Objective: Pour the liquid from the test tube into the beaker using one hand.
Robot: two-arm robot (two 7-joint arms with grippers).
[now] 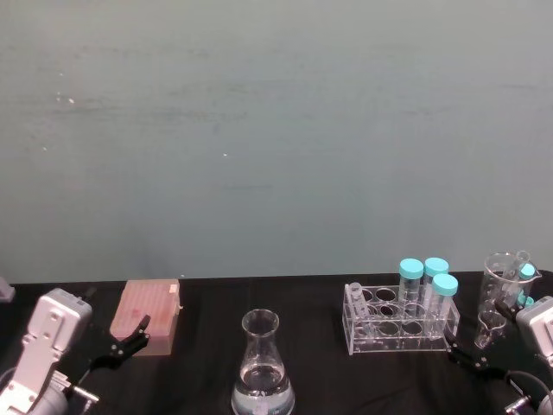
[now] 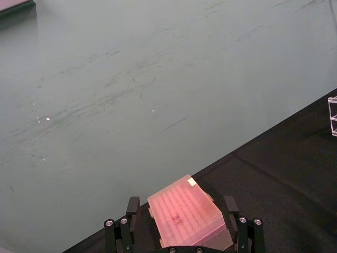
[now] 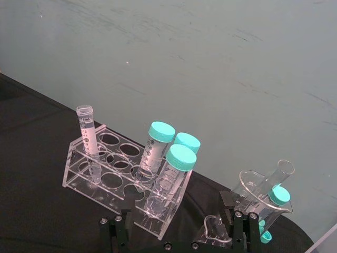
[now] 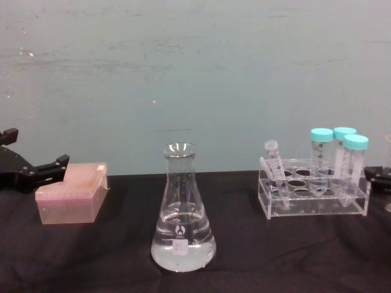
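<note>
The test tube [image 3: 88,136] is slim and clear with printed graduations. It leans in an end hole of the clear acrylic rack [image 3: 79,179], also seen as test tube [image 4: 275,166] and test tube [image 1: 355,299]. I cannot tell how much liquid it holds. The beaker [image 4: 182,226], a conical glass flask, stands at centre front with clear liquid [image 4: 183,253] in its base; beaker [image 1: 262,367]. My right gripper [image 3: 174,226] is open, low and to the right of the rack; right gripper [image 1: 471,356]. My left gripper [image 2: 180,216] is open just short of a pink box, far left.
A pink tip box [image 1: 149,316] lies at the back left. Three teal-capped tubes [image 1: 428,281] stand in the rack [image 1: 399,322]. A glass beaker with tubes in it [image 1: 505,281] and a small glass [image 1: 490,327] stand at the far right. A green wall rises behind the black table.
</note>
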